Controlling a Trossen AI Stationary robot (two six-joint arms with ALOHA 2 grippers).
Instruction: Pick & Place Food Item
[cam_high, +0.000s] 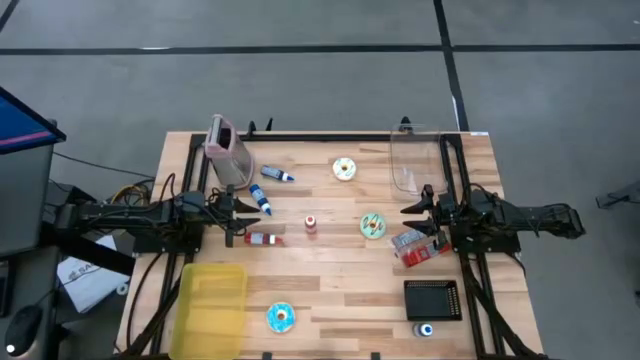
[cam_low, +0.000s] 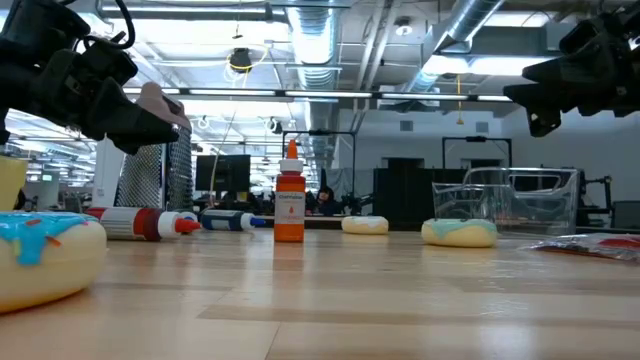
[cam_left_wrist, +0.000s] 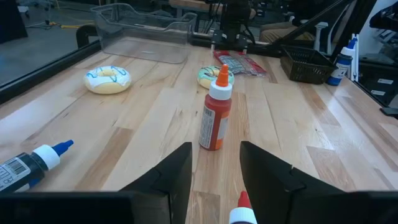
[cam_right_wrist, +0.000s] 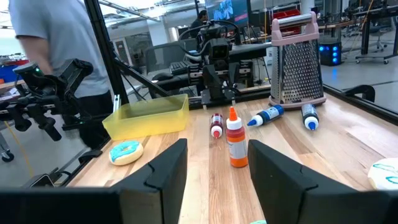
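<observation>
Food items: you have three doughnuts on the table — a green-iced doughnut (cam_high: 373, 225) nearest the right gripper (cam_high: 413, 209), just ahead of its fingertips toward mid-table; a white-iced doughnut (cam_high: 344, 169) farther off, beside the clear container (cam_high: 414, 164); a blue-iced doughnut (cam_high: 281, 318) well off to the side of the left gripper (cam_high: 238, 213), next to the yellow bin (cam_high: 213, 300).
Snack packet: a red packet (cam_high: 419, 246) lies close beside the right gripper.
Orange bottle: it stands upright at mid-table (cam_high: 312, 225), between the two grippers, so both wrist cameras look straight at it.
Right gripper: its fingers are parted and hold nothing; it hovers over its table edge — seemingly poised to pick.
Left gripper: likewise parted and empty, with a red-capped bottle (cam_high: 264, 239) lying just beneath its tips.
Likely drop spots: I judge the yellow bin or the clear container — the task names neither.
</observation>
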